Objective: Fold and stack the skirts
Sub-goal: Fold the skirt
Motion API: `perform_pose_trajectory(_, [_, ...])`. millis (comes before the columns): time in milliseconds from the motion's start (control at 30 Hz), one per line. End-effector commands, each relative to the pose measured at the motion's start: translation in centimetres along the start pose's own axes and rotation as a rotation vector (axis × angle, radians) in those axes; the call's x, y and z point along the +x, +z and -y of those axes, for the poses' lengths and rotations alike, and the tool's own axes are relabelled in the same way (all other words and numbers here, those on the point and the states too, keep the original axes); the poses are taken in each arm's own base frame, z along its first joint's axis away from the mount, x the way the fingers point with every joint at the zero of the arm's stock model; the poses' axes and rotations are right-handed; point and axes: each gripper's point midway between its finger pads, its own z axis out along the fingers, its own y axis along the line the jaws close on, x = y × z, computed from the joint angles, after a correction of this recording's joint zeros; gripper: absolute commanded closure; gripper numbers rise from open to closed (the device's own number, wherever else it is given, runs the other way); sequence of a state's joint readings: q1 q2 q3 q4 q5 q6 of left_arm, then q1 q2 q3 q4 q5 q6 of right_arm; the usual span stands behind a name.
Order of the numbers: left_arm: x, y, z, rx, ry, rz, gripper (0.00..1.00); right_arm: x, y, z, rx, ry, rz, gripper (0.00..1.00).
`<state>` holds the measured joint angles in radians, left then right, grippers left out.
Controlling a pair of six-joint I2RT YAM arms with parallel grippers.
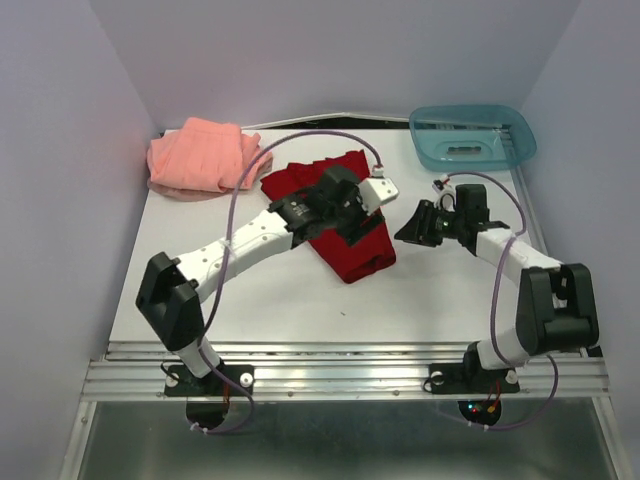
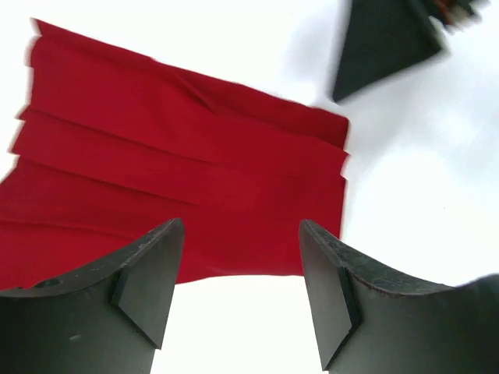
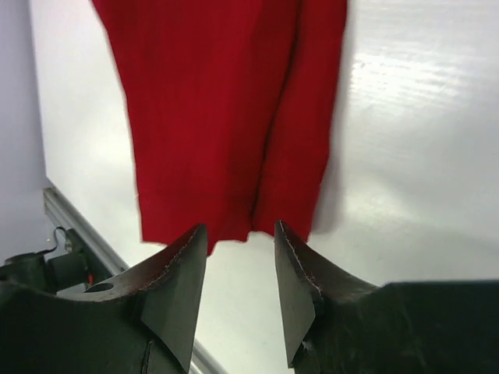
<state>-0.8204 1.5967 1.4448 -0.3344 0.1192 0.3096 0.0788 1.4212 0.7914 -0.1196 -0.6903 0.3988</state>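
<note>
Risk of unfolding red skirt (image 1: 352, 256) mid-frame if gripped by one layer only; left claw (image 2: 242, 227) and right claw (image 3: 240, 230) both parted, empty.

Lab test cell: white table (image 1: 300, 310), plain walls (image 1: 330, 50)

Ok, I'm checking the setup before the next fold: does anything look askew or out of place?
Nothing is spilled or damaged. The red skirt lies diagonally in the middle of the table, and the pink skirt sits rumpled in the far left corner, apart from it, not stacked.
</note>
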Motion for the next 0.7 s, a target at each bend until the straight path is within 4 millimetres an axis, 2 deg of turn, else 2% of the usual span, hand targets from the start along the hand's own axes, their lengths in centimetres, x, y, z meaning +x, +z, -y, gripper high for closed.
perform_pose_trajectory(0, [3.0,2.6,3.3,0.02,0.108,-0.113,0.26,-0.3,2.2,3.3,0.086,0.011,-0.054,0.55])
perform_pose_trajectory(67, [3.5,3.8,4.6,0.005,0.219,-0.143,0.24,0.6,3.6,4.3,0.076,0.054,-0.101,0.56])
perform_pose_trajectory(200, [4.1,5.4,5.6,-0.003,0.338,-0.181,0.18,1.4,4.9,4.9,0.034,0.087,-0.122,0.56])
perform_pose_trajectory(367, [5.7,7.8,5.0,-0.075,0.399,-0.258,0.18,2.5,5.4,5.7,0.037,0.122,-0.149,0.56])
perform_pose_trajectory(533, [6.4,9.4,4.5,-0.11,0.437,-0.29,0.23,3.7,5.7,5.9,0.016,0.157,-0.182,0.6])
perform_pose_trajectory(667, [5.6,10.3,4.2,-0.14,0.437,-0.243,0.34,4.3,5.7,5.9,0.007,0.176,-0.194,0.64])
